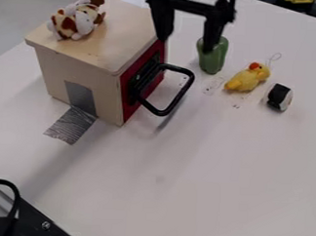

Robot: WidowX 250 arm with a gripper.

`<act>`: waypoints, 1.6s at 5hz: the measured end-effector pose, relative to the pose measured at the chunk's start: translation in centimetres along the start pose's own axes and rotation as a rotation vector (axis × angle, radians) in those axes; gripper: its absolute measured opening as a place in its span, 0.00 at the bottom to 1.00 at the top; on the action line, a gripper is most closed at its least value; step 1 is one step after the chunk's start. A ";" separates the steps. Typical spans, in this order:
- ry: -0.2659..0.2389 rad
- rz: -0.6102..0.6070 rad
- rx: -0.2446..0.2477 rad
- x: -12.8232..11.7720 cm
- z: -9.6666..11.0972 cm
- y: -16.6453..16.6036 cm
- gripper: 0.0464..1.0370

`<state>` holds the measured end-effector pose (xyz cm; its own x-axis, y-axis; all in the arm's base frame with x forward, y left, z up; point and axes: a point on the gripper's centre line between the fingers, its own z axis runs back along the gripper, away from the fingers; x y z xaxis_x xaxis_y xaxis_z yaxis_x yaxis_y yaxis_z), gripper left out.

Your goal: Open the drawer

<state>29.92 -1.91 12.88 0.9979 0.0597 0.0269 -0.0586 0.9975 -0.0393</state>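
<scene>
Here, red-fronted drawer (128,109), flush in a pale wooden box (58,70), black looped handle (178,69) jutting, tool (187,44) spread wide.

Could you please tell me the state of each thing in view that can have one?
Drawer: closed, its front flush with the box.
Gripper: open and empty, raised above the table.
Plush toy: resting on top of the box.
Silver tape: stuck to box and table.
Yellow duck: lying on the table.
</scene>
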 end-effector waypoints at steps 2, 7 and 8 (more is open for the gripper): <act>0.078 -0.052 0.149 -1.0 -5.7 -0.4 0.96; 0.210 -0.024 0.277 0.9 -11.8 2.2 0.64; 0.206 -0.038 0.267 1.2 -11.7 1.7 0.34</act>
<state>31.41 -0.62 1.19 0.9828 0.0408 -0.1802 0.0001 0.9752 0.2214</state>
